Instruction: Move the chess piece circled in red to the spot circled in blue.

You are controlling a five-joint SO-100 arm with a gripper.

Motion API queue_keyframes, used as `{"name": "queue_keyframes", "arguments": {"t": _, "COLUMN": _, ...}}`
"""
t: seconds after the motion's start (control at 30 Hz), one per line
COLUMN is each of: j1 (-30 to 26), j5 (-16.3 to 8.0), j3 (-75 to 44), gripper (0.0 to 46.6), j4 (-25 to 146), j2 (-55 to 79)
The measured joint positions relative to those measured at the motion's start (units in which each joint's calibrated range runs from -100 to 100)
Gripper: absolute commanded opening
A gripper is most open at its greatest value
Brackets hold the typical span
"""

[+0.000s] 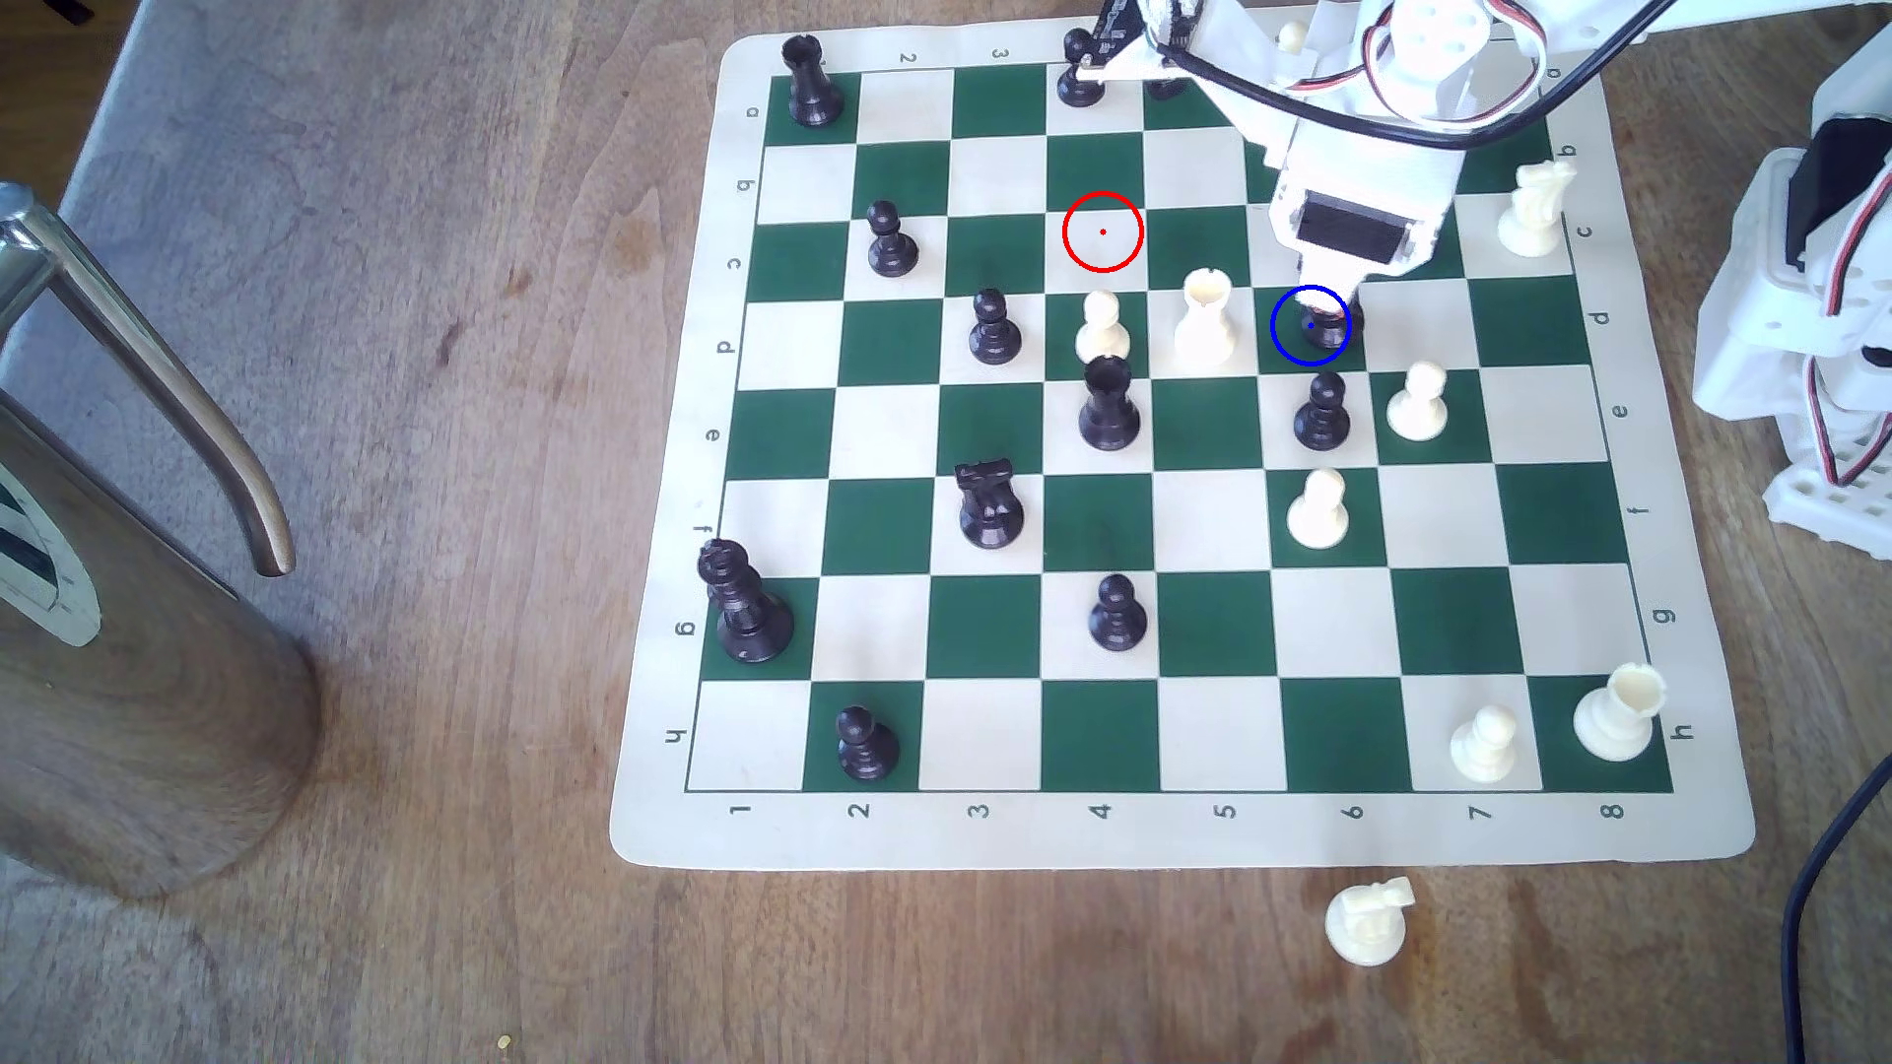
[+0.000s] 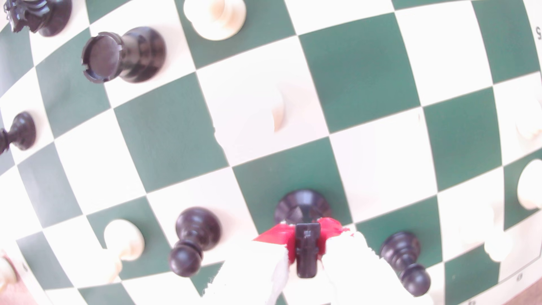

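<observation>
The chess piece, a black knight (image 1: 1329, 329), is at the spot (image 1: 1286, 346), a dark green square ringed in blue. My gripper (image 1: 1333, 297) comes down on it from above and hides its head in the exterior view. In the wrist view the gripper (image 2: 306, 249) is shut on the knight's blocky head (image 2: 306, 243) between red pads (image 2: 274, 234). The knight's round base (image 2: 302, 205) is over a green square; I cannot tell whether it touches the board. The red-circled cream square (image 1: 1103, 232) is bare.
Close neighbours are a white rook (image 1: 1205, 317) on the exterior view's left, a black pawn (image 1: 1321, 411) in front and a white pawn (image 1: 1418, 401). Another black knight (image 1: 988, 503) stands mid-board. A white knight (image 1: 1367, 921) lies off the board. A metal jug (image 1: 133, 634) stands far left.
</observation>
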Motion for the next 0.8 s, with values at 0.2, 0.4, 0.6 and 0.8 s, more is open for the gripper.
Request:
{"name": "queue_keyframes", "arguments": {"t": 0.2, "j1": 0.0, "j5": 0.0, "j3": -0.54, "gripper": 0.5, "j4": -0.32, "j2": 0.08}}
{"name": "queue_keyframes", "arguments": {"t": 0.4, "j1": 0.22, "j5": 0.0, "j3": -0.81, "gripper": 0.5, "j4": 2.07, "j2": -2.51}}
{"name": "queue_keyframes", "arguments": {"t": 0.6, "j1": -0.44, "j5": -0.98, "j3": -0.81, "gripper": 0.5, "j4": 2.79, "j2": -5.61}}
{"name": "queue_keyframes", "arguments": {"t": 0.8, "j1": -1.03, "j5": -1.37, "j3": -0.72, "gripper": 0.5, "j4": 0.4, "j2": -6.03}}
